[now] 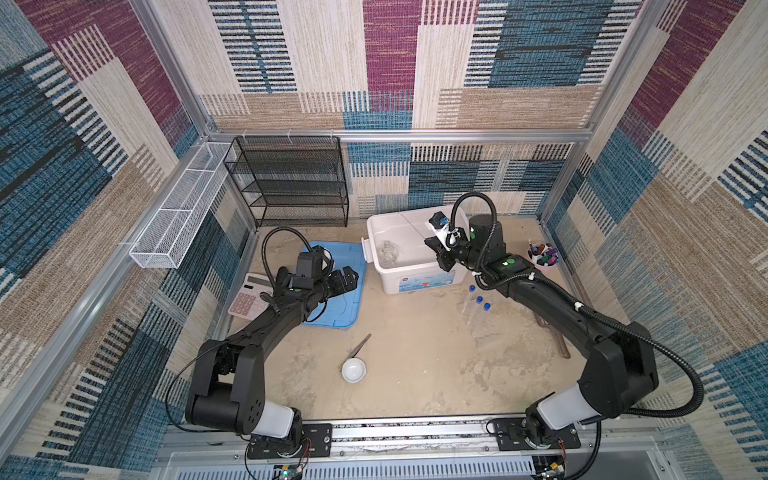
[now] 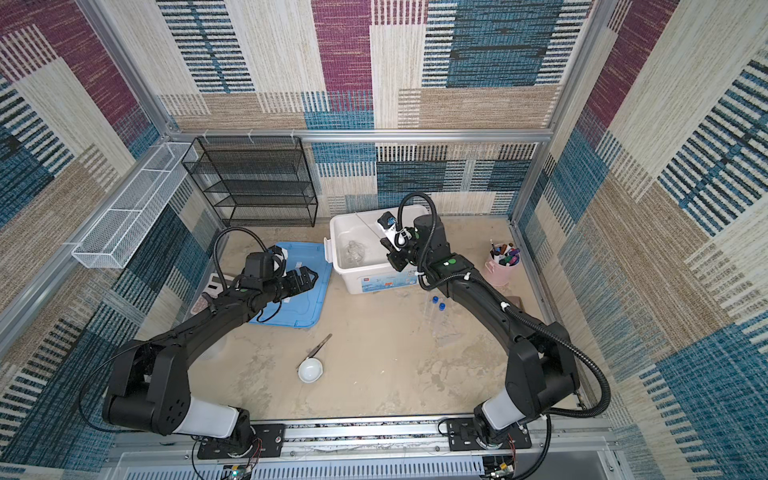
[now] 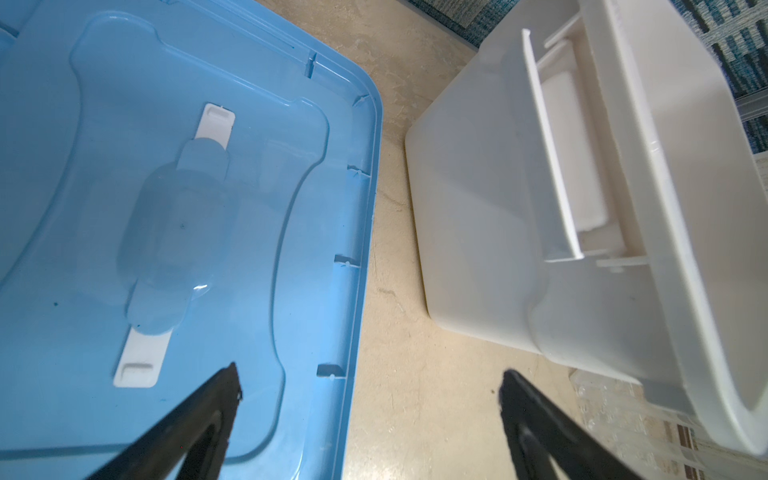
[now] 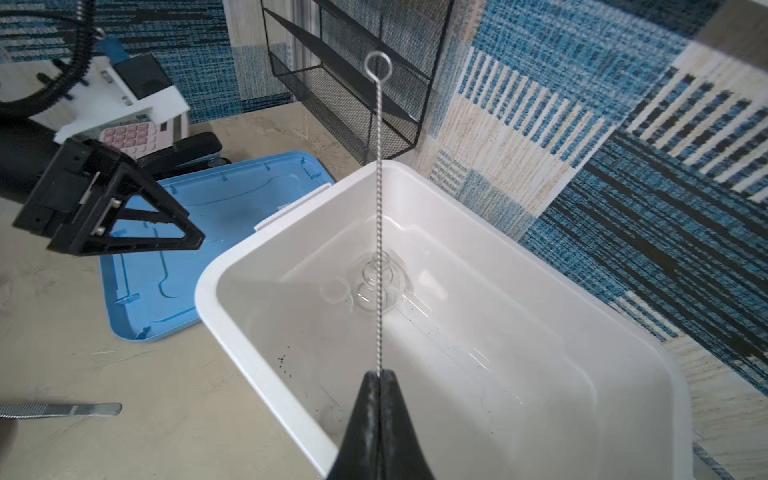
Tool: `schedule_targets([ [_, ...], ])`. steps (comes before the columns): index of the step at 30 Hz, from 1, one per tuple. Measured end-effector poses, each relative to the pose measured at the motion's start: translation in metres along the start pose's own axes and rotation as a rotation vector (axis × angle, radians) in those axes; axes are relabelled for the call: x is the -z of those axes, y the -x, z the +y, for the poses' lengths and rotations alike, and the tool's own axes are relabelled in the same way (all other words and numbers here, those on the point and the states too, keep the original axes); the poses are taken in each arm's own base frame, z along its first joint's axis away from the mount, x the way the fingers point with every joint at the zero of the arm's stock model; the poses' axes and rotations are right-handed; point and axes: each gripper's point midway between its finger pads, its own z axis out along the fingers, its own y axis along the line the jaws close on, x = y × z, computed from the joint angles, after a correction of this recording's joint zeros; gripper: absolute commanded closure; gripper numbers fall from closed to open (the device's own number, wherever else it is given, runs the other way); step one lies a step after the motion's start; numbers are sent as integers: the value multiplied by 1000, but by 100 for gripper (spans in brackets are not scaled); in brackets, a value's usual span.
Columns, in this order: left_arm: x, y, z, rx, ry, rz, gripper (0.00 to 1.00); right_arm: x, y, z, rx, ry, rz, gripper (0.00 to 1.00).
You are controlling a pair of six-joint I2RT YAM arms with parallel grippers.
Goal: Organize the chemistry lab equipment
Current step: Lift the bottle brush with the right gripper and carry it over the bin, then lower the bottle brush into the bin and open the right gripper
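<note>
While the right gripper (image 4: 378, 376) pinches the wire brush (image 4: 378, 208) over the white bin (image 4: 270, 332) holding what looks like glassware (image 4: 392, 291), the left gripper (image 3: 370, 378) gapes above the blue lid (image 3: 124, 83)

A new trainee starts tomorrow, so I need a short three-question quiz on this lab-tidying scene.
1. True or false: the right tool is shut on the wire brush.
2. What sits inside the white bin? A) flask and beaker B) tweezers C) calculator
3. Fill in: the open left tool hangs above the edge of the blue ____.
Key: 1 true; 2 A; 3 lid.
</note>
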Motion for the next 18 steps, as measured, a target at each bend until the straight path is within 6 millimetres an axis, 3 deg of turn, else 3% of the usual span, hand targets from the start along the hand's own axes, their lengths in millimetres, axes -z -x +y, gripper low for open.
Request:
schedule_targets([
  [4, -1, -2, -1, -13, 0, 7, 1, -11, -4, -29, -43, -36, 25, 92],
  [11, -2, -7, 2, -23, 22, 20, 1, -25, -22, -56, -77, -63, 98, 92],
  [18, -5, -11, 4, -25, 27, 35, 1, -45, -57, -84, -98, -104, 217, 91],
])
